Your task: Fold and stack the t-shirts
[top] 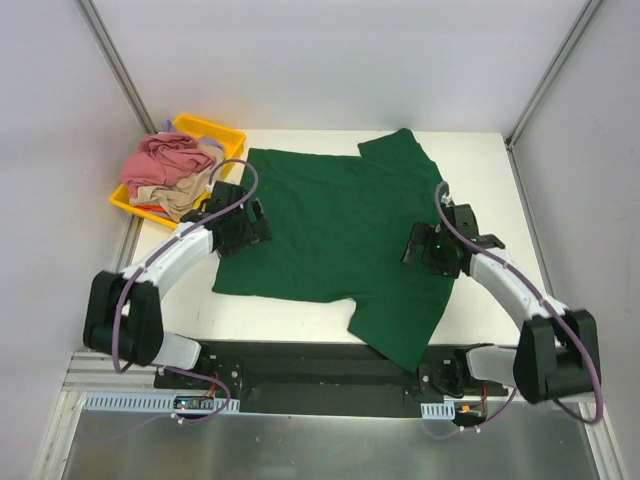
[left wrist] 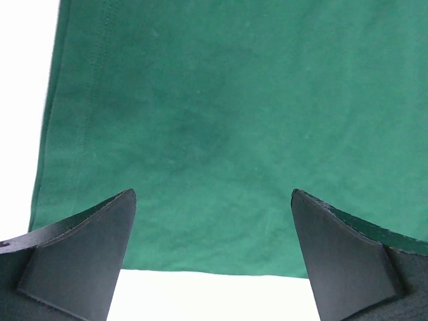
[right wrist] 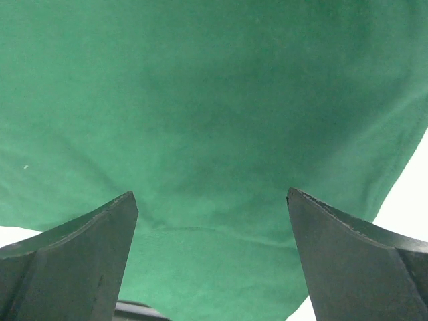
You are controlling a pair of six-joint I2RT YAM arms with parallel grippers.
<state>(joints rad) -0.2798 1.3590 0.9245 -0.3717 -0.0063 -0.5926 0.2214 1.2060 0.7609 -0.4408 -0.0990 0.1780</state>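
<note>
Hovering spread over flat dark green cloth t-shirt [top: 330, 220], left gripper [top: 258, 228] at nine o'clock, right gripper [top: 415, 245] at three; risking bunching from uneven pinching.

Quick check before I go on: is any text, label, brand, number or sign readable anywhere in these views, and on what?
None can be read in any view.
Dark green t-shirt: plain cloth, no print or tag showing.
Yellow tray: no marking visible.
Small board at the left arm's base: any print is too small to read.
</note>
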